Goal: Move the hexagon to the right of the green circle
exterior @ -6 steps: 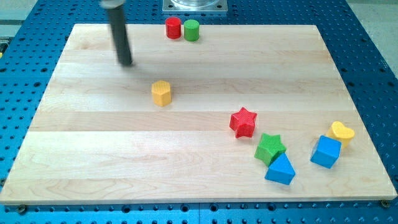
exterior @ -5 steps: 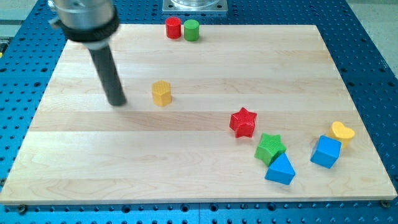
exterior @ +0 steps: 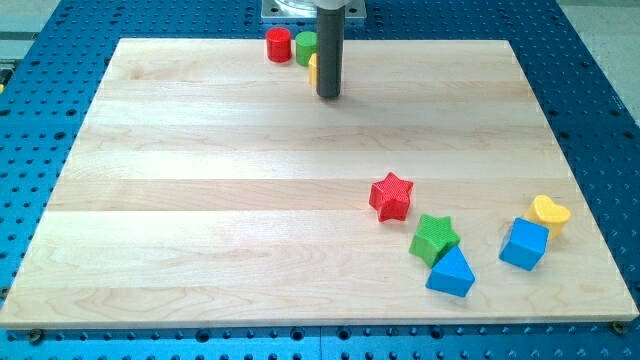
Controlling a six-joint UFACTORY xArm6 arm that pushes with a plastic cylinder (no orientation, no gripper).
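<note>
Rod at the top of the table, against the hexagon.

From the left: red cylinder (exterior: 278, 45), green circle (exterior: 305, 47), then the yellow hexagon (exterior: 313, 68), mostly hidden behind the rod, just below-right of the circle. My tip (exterior: 328, 95) touches it; the tool is a bare rod, holding nothing. Red star (exterior: 391, 196) lies well apart, lower right.

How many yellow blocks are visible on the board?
2. The yellow heart lies near the view's right edge, above the blue cube. The yellow hexagon peeks out beside the rod, mostly hidden, next to the green circle.
</note>
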